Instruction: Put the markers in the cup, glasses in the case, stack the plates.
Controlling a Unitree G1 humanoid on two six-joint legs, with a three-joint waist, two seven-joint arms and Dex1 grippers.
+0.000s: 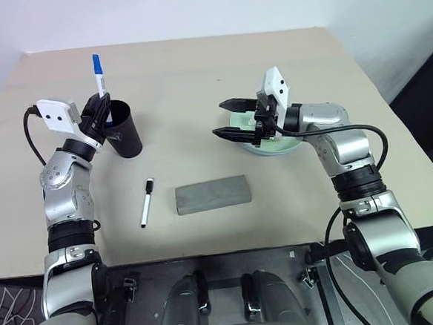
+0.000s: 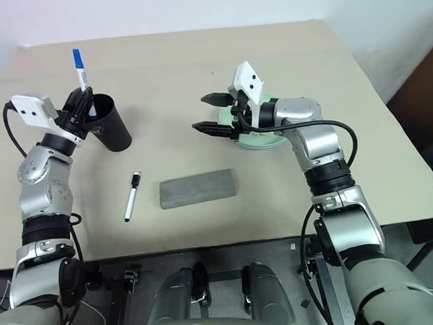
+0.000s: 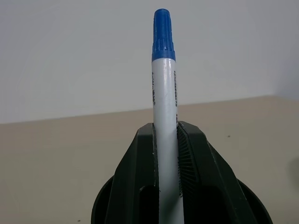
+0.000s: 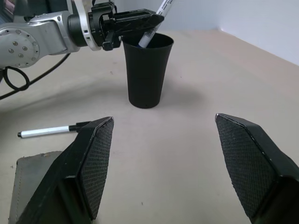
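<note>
My left gripper (image 1: 100, 109) is shut on the blue-capped marker (image 1: 98, 72), which stands upright with its lower end inside the mouth of the black cup (image 1: 123, 130). The left wrist view shows the same marker (image 3: 164, 93) pinched between the pads. The black-capped marker (image 1: 146, 203) lies flat on the table in front of the cup. Right of it lies the grey case (image 1: 212, 194), closed. My right gripper (image 1: 221, 118) hovers open and empty, pointing left, beside a pale mint plate (image 1: 279, 148). Whether a second plate lies under it I cannot tell. The glasses are out of view.
The beige table (image 1: 195, 67) ends at a front edge just below the case. A black cable hangs from each wrist. The white wall stands behind the table's far edge.
</note>
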